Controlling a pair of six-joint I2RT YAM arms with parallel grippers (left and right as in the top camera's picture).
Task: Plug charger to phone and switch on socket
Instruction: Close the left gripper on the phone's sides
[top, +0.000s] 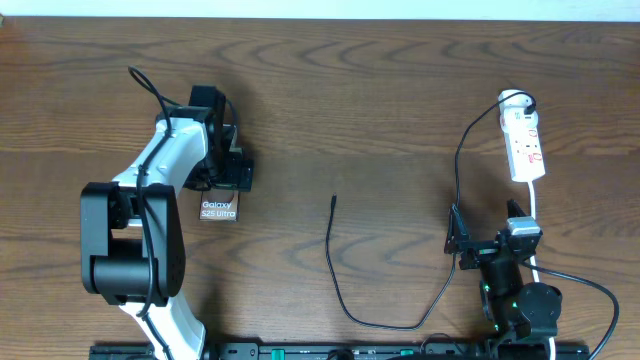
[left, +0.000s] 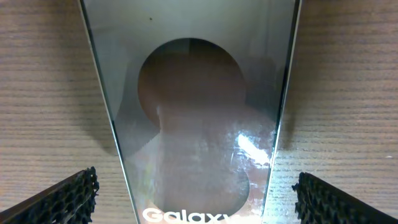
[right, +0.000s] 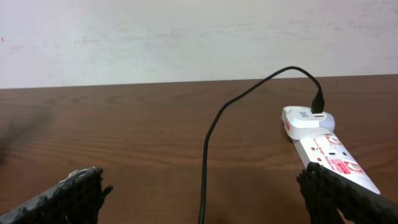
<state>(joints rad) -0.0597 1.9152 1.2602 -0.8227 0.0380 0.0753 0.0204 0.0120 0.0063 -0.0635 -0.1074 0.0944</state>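
The phone (top: 218, 210) lies flat on the table at the left, its "Galaxy S25 Ultra" text showing below my left gripper (top: 222, 172). In the left wrist view the phone (left: 193, 124) fills the middle, between the open fingers (left: 196, 205), which stand apart from its edges. The charger cable (top: 345, 300) curves across the table; its loose tip (top: 334, 199) lies mid-table, its other end is plugged into the white socket strip (top: 524, 140) at the right. My right gripper (top: 480, 240) is open near the front right; the cable (right: 208, 155) lies on the table below it, untouched.
The strip's white cord (top: 535, 215) runs down past the right arm. The socket strip (right: 329, 155) with red marks sits just ahead of the right finger. A pale wall stands behind the table's far edge (right: 155, 86).
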